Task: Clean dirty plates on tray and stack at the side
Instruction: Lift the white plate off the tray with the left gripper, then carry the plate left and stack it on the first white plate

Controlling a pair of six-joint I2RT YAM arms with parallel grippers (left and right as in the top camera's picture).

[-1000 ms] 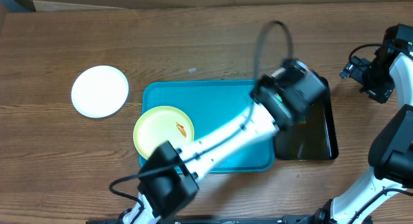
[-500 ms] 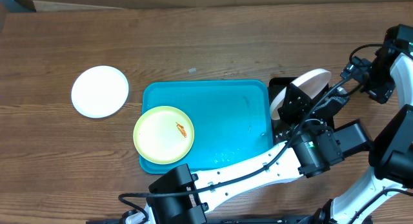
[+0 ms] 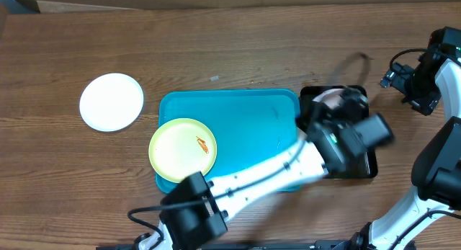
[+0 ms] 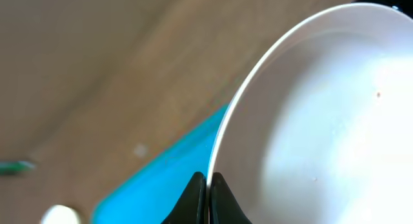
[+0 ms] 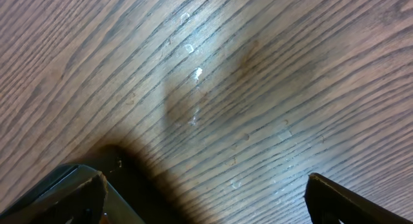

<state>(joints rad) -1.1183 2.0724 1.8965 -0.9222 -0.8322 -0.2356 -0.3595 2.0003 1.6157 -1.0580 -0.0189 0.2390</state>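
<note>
Left wrist: left jaws clenched on white plate [image 4: 322, 121] rim (overhead blurs it, above black tray [image 3: 366, 167]). Right jaws spread over table [image 5: 226, 88].

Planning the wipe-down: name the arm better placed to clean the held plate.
Left: the left pincer is shut on the white plate over the black tray; the right pincer hangs open over bare table.

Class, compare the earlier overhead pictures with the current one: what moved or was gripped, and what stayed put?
The left arm swung its wrist about over the black tray. The white plate in the shut left gripper, tilted up half a second ago, now sits mostly hidden under the wrist. Unchanged: yellow plate on the tray, other white plate on the table, right gripper open.
</note>
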